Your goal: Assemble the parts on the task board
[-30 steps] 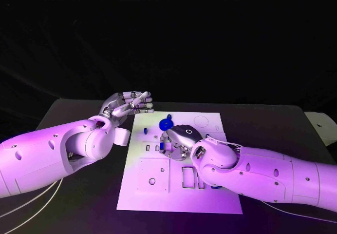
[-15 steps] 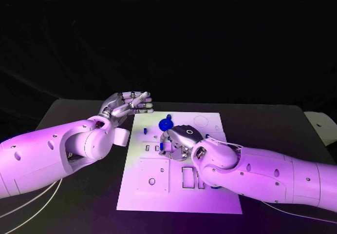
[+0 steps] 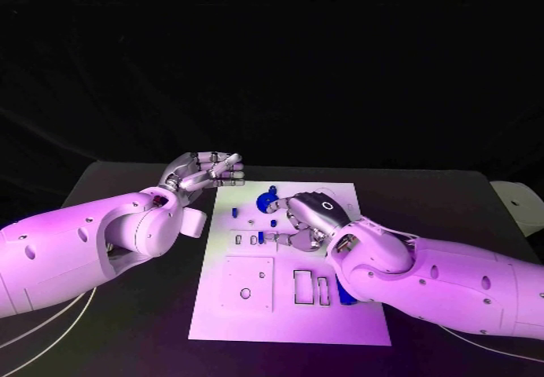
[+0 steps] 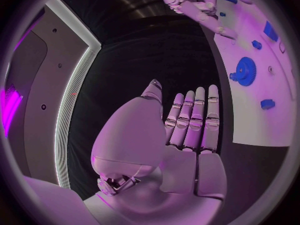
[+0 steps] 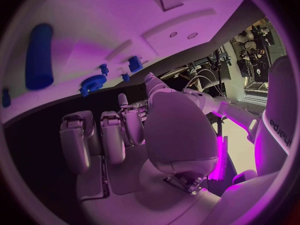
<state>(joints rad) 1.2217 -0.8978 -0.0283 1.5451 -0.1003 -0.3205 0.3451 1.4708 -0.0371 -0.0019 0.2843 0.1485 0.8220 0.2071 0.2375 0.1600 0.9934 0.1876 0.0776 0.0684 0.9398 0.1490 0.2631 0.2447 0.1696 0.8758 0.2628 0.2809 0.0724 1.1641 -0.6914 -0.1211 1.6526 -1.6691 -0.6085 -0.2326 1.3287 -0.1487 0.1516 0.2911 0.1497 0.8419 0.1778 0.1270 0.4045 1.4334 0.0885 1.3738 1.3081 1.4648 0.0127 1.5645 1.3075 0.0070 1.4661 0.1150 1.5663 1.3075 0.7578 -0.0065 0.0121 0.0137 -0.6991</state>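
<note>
The white task board (image 3: 255,314) lies in the middle of the black table. A blue gear (image 3: 269,200) (image 4: 244,69) (image 5: 92,84) sits near its far edge, with small blue parts (image 3: 261,237) closer in. A blue cylinder (image 5: 39,55) lies on the board, partly behind my right arm (image 3: 343,289). My right hand (image 3: 306,220) hovers over the board just right of the gear, fingers (image 5: 100,135) bent and holding nothing. My left hand (image 3: 204,169) is raised off the board's far left corner, its fingers (image 4: 194,117) straight and empty.
Rectangular slots (image 3: 304,284) and a square recessed plate (image 3: 248,283) are on the near half of the board. A small blue block (image 4: 267,104) sits near the board's left edge. Black table (image 3: 125,188) lies on both sides of the board.
My right hand has lifted and moved a little to the right. The left hand's fingers have kept their pose.
</note>
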